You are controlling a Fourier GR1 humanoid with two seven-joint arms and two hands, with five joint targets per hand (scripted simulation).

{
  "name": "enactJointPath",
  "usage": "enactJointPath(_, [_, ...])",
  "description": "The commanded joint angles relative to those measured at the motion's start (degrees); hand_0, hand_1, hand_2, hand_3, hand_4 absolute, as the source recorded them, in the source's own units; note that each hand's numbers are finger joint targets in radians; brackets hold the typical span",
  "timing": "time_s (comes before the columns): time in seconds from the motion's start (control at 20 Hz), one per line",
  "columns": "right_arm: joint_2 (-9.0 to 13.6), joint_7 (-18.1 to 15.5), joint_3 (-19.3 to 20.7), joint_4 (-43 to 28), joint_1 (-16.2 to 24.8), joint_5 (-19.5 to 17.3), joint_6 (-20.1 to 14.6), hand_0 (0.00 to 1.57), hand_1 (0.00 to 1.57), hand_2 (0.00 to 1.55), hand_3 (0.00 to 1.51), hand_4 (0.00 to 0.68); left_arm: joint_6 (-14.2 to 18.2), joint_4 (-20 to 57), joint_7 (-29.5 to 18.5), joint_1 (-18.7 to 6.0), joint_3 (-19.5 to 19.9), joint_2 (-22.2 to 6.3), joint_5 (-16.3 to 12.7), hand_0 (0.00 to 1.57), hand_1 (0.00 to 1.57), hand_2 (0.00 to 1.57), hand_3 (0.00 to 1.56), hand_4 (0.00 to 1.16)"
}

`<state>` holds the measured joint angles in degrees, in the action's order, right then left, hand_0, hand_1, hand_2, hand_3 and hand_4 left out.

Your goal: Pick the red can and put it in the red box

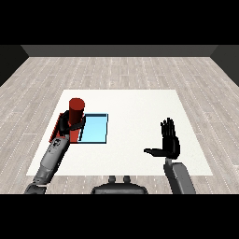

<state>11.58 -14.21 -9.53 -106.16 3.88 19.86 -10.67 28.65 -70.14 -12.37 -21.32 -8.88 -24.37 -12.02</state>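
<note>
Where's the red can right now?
In the head view, the red cylindrical can stands upright at the table's left, held by the left hand over the red tray, beside the light blue tray.

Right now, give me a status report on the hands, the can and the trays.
Left hand curled round red can, upright over red tray. Right hand open, holding nothing, well apart. Light blue tray beside it; nothing in the way.

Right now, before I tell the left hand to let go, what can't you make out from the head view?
- Red tray: mostly hidden behind the red can and the left hand.
- Can's base: covered by that hand, so whether it rests on the tray or hangs above it is unclear.
- Left hand's fingers: dark against the tray, hard to separate.
- Light blue tray: its left edge is partly covered by the hand.
</note>
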Motion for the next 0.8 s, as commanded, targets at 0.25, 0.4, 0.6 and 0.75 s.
enactJointPath(0.25, [0.42,-1.19,3.74,8.38,-4.46,0.43,1.38,0.0,0.0,0.0,0.0,0.0,-3.35,27.61,4.94,-6.2,2.17,-6.92,5.52,1.57,1.57,1.55,1.47,1.05])
enactJointPath(0.4, [-1.42,-3.48,2.21,9.13,-2.73,-0.05,1.65,0.0,0.0,0.0,0.0,0.0,-2.61,36.95,6.44,-6.4,0.27,-5.53,8.44,1.57,1.57,1.53,1.42,1.0])
enactJointPath(0.6, [-2.4,-5.4,2.57,11.08,-3.67,-0.58,1.49,0.0,0.0,0.0,0.0,0.0,-5.45,49.3,11.16,-13.86,0.32,-7.85,10.74,1.06,1.06,0.98,0.62,0.82])
enactJointPath(0.75, [-3.14,-4.85,3.05,15.34,-6.66,-1.51,0.28,0.0,0.0,0.0,0.0,0.0,-4.98,56.11,9.08,-14.22,1.06,-5.05,11.1,0.0,0.0,0.32,0.0,0.71])
